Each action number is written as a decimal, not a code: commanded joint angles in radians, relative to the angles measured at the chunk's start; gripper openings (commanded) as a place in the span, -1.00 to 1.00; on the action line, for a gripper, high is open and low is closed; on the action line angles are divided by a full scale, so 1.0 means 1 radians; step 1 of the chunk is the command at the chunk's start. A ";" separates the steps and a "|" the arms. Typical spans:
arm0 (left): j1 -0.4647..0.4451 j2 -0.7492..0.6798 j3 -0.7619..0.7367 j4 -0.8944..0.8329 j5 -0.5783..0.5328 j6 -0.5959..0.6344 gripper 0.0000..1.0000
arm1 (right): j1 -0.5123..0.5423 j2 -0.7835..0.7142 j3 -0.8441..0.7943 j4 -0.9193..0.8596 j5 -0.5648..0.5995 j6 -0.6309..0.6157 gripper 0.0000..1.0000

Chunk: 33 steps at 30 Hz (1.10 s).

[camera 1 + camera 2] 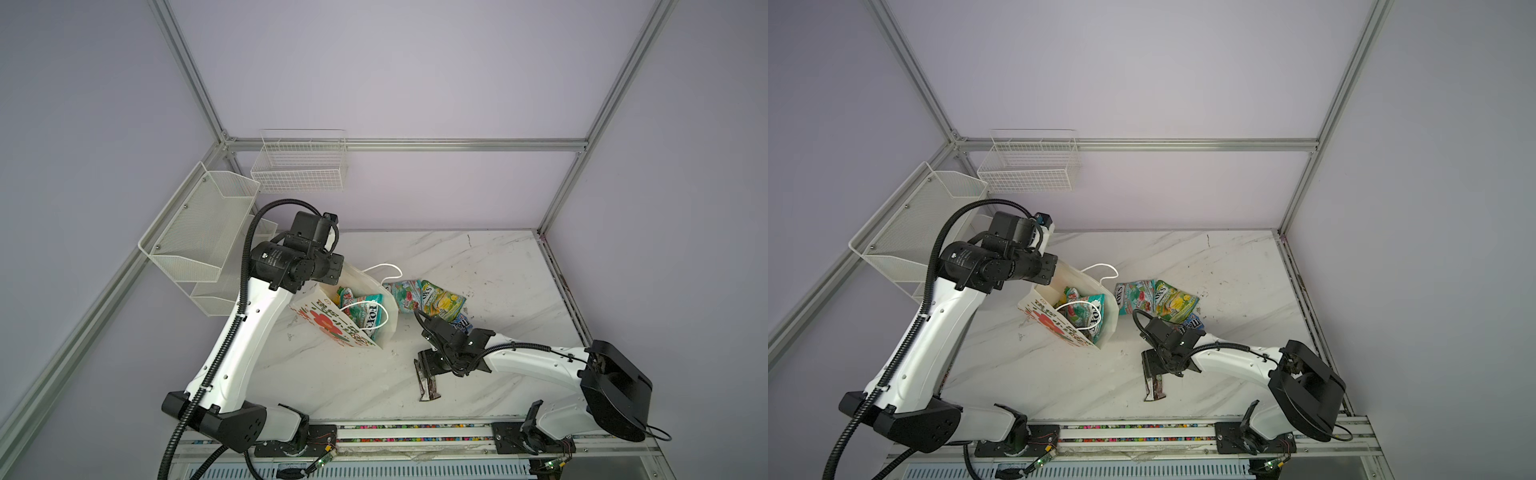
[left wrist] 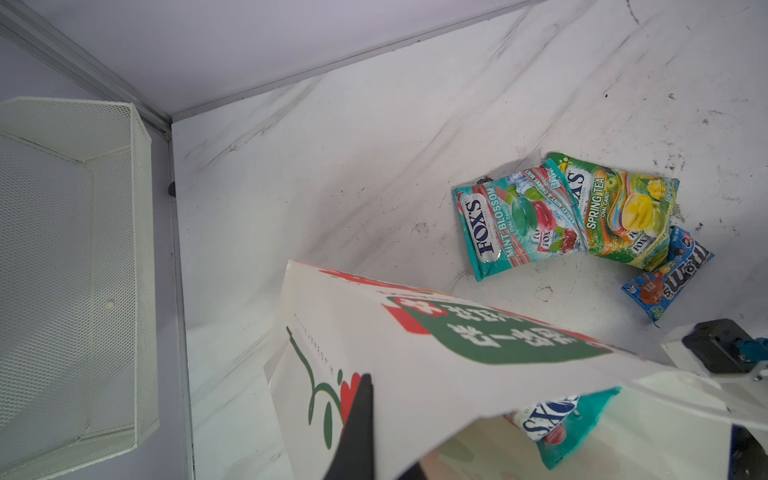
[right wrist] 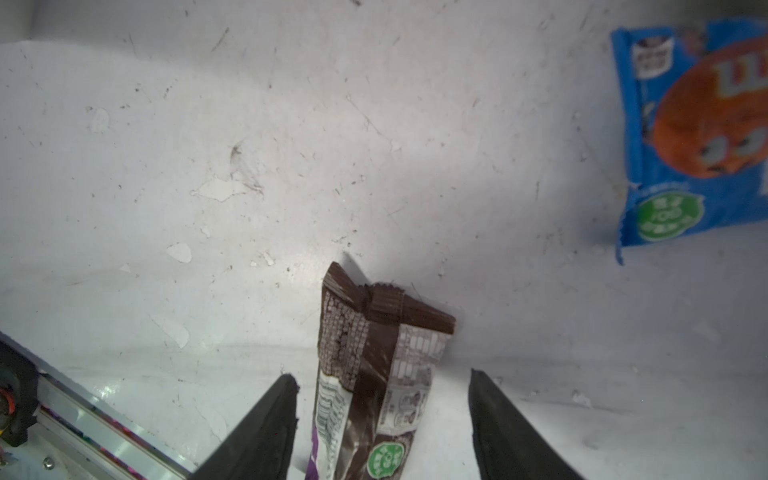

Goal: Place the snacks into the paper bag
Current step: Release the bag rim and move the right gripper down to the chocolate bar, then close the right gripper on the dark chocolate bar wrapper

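Baskets hang at the upper left of both top views: a mesh basket [image 1: 195,232] on the side wall and a wire basket [image 1: 299,166] on the back wall. Just right of them we see the left gripper [image 1: 332,276] at the rim of the paper bag [image 1: 328,328]. In the left wrist view one black finger [image 2: 358,424] presses on the bag's outer wall, and the jaws are clamped on that rim.

The bag stands left of centre on the marble table [image 1: 519,270] with its mouth open. It carries a red flower and a green band of Chinese characters that we cannot read. Inside it we see a teal packet [image 1: 370,313] lettered FOX'S and a second packet [image 1: 345,297] whose print is too small to read.

Right of the bag, near the centre, two snacks lie flat and overlapping. We read FOX'S MINT-BLOSSOM OVAL CANDY on the teal-red packet [image 2: 511,224]. Its edge covers part of the brand name on the green-yellow packet [image 2: 619,216], which reads SPRING TEA OVAL CANDY. A blue m&m's packet [image 2: 669,278] with an orange candy figure touches that packet's corner.

Lower right of centre, the right gripper [image 1: 424,365] sits over the dark-brown wrapper [image 3: 365,365]. In the right wrist view its two black fingers stand apart on either side of the wrapper with a gap on each side, gripping nothing. The wrapper's white print and green badge are too blurred to read.
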 commanded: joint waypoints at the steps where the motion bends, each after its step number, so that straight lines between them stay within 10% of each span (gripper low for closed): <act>1: 0.002 -0.032 -0.030 0.098 0.028 -0.026 -1.00 | 0.013 0.007 0.000 0.004 0.028 0.027 0.35; 24: 0.002 -0.032 -0.059 0.106 0.009 -0.019 -1.00 | 0.111 0.103 0.033 -0.016 0.069 0.062 0.21; 33: 0.002 -0.034 -0.070 0.108 0.000 -0.018 -1.00 | 0.120 0.110 0.054 -0.031 0.088 0.060 -0.34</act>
